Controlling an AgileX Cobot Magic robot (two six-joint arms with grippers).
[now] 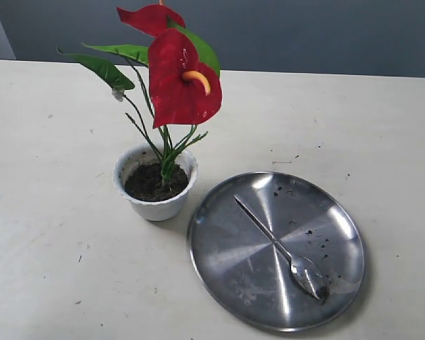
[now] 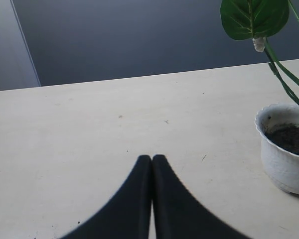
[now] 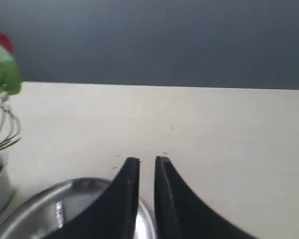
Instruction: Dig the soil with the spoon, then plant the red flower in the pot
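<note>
The left gripper [image 2: 151, 158] hangs over the pale table [image 2: 89, 129], its black fingertips pressed together, holding nothing. Off to its right stands the pot [image 2: 281, 164], holding soil [image 2: 290, 138] and green stems [image 2: 286, 79].

Red flower [image 1: 176, 79] — white pot [image 1: 156, 205] — silver spoon [image 1: 280, 249]

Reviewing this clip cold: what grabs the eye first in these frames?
The red flower dominates, standing upright in the soil of the small white pot left of centre on the table. To its right lies a large steel plate with the spoon resting across it among dark crumbs. No gripper touches anything.
</note>
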